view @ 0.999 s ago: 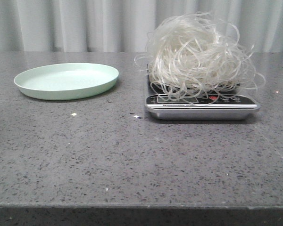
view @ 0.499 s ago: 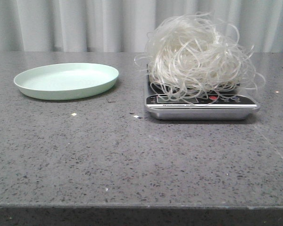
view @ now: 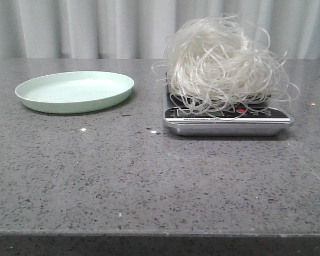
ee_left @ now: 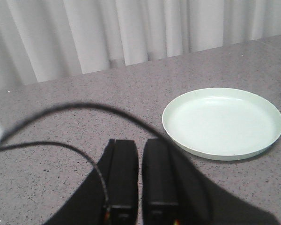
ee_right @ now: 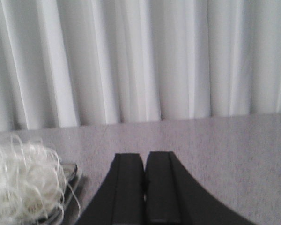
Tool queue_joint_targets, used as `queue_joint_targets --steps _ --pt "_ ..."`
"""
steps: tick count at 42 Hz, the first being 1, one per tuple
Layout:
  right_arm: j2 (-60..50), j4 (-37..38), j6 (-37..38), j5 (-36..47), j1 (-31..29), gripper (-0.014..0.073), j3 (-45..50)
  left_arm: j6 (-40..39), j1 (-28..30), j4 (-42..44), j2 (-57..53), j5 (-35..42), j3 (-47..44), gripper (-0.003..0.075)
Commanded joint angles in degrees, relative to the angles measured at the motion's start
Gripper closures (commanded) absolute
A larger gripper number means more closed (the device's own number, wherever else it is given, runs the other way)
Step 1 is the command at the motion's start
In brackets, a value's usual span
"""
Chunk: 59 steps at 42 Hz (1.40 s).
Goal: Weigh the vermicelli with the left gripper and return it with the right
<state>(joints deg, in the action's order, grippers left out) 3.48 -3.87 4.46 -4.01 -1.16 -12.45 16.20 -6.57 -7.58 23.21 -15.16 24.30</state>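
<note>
While the vermicelli (view: 221, 64) sits heaped on the scale (view: 228, 120), right of the plate (view: 74, 91), both claws are clenched empty; it looks light and springy, best pinched deep at its crown

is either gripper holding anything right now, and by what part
Nothing is held. The left gripper and right gripper are both shut on nothing, and the vermicelli sits on the scale.

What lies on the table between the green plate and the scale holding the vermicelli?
In the front view, only bare grey tabletop separates the plate from the scale under the vermicelli; small pale specks lie nearer the camera.
</note>
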Motion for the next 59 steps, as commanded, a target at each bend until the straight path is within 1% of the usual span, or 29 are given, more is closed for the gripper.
queue_joint_targets --steps 1,6,10,17,20,26,29,31,35,40,44,48,51,54,59 --pt "6.63 1.13 -0.15 2.22 -0.32 0.0442 -8.59 -0.7 0.04 -0.98 0.34 4.98 1.55 0.0575" --pt "14.42 1.29 -0.15 0.82 0.19 0.0442 -17.48 -0.7 0.04 -0.98 0.34 4.98 1.55 0.0575" --pt "21.23 1.29 -0.15 -0.58 1.84 0.0442 -25.61 -0.7 0.04 -0.98 0.34 4.98 1.55 0.0575" --pt "32.58 1.36 -0.36 -4.35 8.38 0.0428 -38.58 -0.7 0.04 -0.98 0.34 4.98 1.55 0.0575" --pt "36.85 1.79 -1.35 -6.75 11.63 0.0379 -42.93 -0.7 0.04 -0.98 0.34 4.98 1.55 0.0575" --pt "45.17 1.9 -5.94 -12.79 17.98 0.02 -50.4 -0.7 0.04 -0.98 0.34 4.98 1.55 0.0575" --pt "48.76 1.9 -7.92 -16.85 19.84 0.0155 -53.73 -0.7 0.04 -1.09 0.34 4.98 1.55 0.0575" --pt "51.21 1.9 -9.65 -20.09 20.82 0.0144 -55.96 -0.7 0.04 -1.09 0.34 4.98 1.55 0.0575" --pt "55.84 1.74 -13.01 -25.93 21.69 0.012 -59.98 -0.7 0.04 -1.09 0.34 4.98 1.55 0.0575" --pt "61.17 -0.06 -17.03 -34.06 21.69 0.0039 -64.41 -0.7 0.04 -1.09 0.34 4.98 1.55 0.0575" --pt "65.19 -2.24 -20.87 -40.02 21.69 -0.0009 -67.73 -0.7 0.04 -1.09 0.34 5.07 1.55 0.0575" --pt "69.33 -5.79 -25.33 -45.35 21.69 -0.001 -70.35 -0.7 0.04 -1.09 0.34 5.07 1.55 0.0575" --pt "71.89 -9.73 -29.42 -47.46 21.69 -0.001 -71.7 -0.7 0.04 -1.09 0.34 5.07 1.55 0.0575" --pt "74.37 -13.14 -33.33 -48.51 21.69 -0.001 -72.65 -0.7 0.04 -1.09 0.34 5.07 1.55 0.0575" --pt "77.63 -15.36 -36.05 -49.88 21.69 -0.001 -73.27 -0.7 0.04 -1.09 0.34 5.07 1.55 0.0575"
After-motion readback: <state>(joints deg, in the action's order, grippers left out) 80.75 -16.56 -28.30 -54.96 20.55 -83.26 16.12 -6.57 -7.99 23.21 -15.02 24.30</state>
